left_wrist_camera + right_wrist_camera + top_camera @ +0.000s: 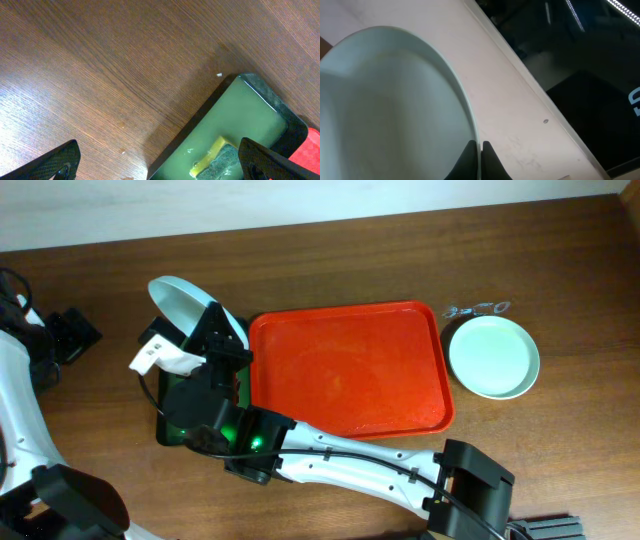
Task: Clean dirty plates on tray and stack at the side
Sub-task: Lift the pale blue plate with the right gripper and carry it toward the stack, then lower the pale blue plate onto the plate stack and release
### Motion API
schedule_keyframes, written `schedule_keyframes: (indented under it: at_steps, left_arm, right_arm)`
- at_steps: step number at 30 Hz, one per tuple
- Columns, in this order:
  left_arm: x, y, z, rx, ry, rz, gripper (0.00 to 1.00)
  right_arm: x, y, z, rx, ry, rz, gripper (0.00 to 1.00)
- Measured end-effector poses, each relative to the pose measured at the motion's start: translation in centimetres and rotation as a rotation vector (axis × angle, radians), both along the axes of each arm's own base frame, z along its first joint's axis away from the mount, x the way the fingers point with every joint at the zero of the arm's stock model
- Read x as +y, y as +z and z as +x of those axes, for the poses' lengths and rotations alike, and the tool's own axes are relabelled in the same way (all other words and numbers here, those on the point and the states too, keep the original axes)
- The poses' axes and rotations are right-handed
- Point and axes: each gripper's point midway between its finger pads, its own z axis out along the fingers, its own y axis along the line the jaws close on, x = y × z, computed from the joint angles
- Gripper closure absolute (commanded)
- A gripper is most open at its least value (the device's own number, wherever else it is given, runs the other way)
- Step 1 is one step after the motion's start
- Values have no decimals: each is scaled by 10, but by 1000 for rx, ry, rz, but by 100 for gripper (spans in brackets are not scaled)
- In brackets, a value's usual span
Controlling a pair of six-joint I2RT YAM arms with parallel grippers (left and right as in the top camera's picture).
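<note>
From above, the red tray (345, 370) lies in the middle of the wooden table (560, 250), and every plate I can see is outside it. Just beside its right edge a mint plate (494, 357) rests flat on the wood; whether others lie under it I cannot tell. Near that plate's far rim is a small clear object (478, 309), too small to name. Open wood runs behind the tray and to the right, up to the table's edge. On the tray's left side the room is tight. The right arm (350, 460) reaches across along the near rim, and the right gripper (215, 332) holds a tilted plate (178, 298) over the dark green tray (168, 425), which lies close against the red one. The left arm (20, 410) stands at the left border.

In the left wrist view, the left gripper (160, 165) has its fingers (60, 160) spread wide with nothing between them, above plain wood. The green tray's corner (270, 92) comes in from the right, with a yellow sponge (217, 160) inside. A white crumb (219, 75) lies just off that corner.

In the right wrist view, the right gripper (480, 162) is pinched onto the rim of the tilted plate (395, 100). Behind it are a pale surface and a dark area.
</note>
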Motion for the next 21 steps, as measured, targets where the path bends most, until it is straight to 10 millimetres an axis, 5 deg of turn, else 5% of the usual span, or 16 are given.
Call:
schedule_keyframes:
  at_steps: [7, 10, 15, 19, 21]
  left_arm:
    - [0, 0, 0, 0, 0, 0, 1]
    - [0, 0, 0, 0, 0, -1, 1]
    - [0, 0, 0, 0, 0, 0, 1]
    - [0, 0, 0, 0, 0, 0, 1]
    - [0, 0, 0, 0, 0, 0, 1]
  right_arm:
    - [-23, -2, 17, -6, -84, 178, 96]
    - [-39, -25, 27, 47, -137, 222, 96]
    - [-53, -91, 41, 284, -119, 368, 96]
    - [-105, -146, 80, 617, -179, 705, 96]
    - [-147, -135, 92, 741, -187, 880, 96]
